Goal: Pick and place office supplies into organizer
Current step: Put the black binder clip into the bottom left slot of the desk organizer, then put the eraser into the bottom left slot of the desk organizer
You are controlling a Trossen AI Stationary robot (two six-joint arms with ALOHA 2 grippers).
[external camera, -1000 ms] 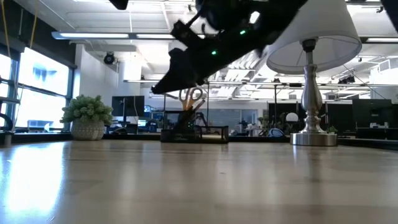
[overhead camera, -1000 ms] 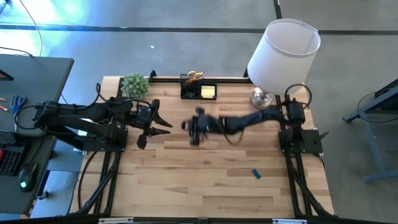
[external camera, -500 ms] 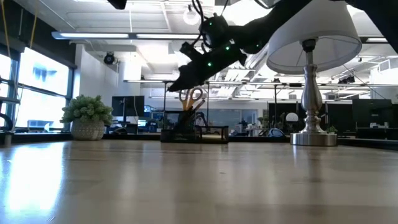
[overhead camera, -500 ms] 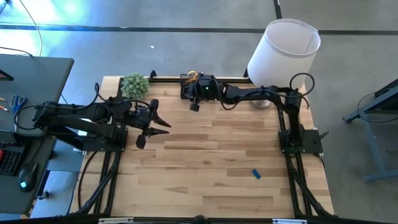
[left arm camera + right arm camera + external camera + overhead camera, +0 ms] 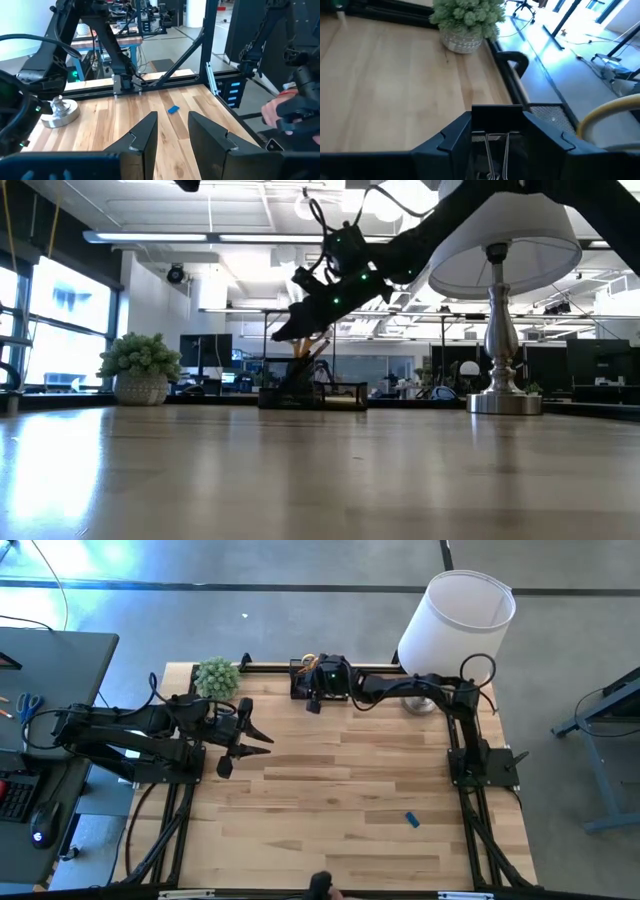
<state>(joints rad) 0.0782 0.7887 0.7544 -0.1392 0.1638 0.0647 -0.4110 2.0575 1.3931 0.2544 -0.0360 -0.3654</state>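
The right gripper (image 5: 313,700) is reaching across the far edge of the table (image 5: 340,790) and hanging right over the organizer (image 5: 320,685). In the right wrist view its fingers (image 5: 447,137) are standing around a black binder clip (image 5: 497,117), one finger on each side of the clip's body, the wire handles running back between them toward the camera. So that gripper is still part open around the clip, not clamping it yet. Just past the fingertips the organizer's mesh wall (image 5: 550,112) is peeking out, and a yellow loop, probably the scissors' handle (image 5: 610,107), is curving in beside it. Farther ahead of the fingers the plant (image 5: 467,15) is sitting on the wood.

From table height the gripper (image 5: 285,332) is tilting down, its tips just above the scissors (image 5: 318,340) standing in the organizer's (image 5: 312,395) cup.

The left gripper (image 5: 250,737) is waiting out over the left side of the table, well apart from the organizer. Its fingers (image 5: 142,137) are standing parted with bare wood showing between them, holding nothing. Beyond those fingertips the blue block (image 5: 173,109) is lying flat on the boards, and off to one side is the lamp's base (image 5: 57,111). A person's hand (image 5: 280,111) is showing past the table's edge.

From above, the block (image 5: 410,820) is lying alone toward the near right, and the lamp (image 5: 455,625) is standing close beside the right arm.
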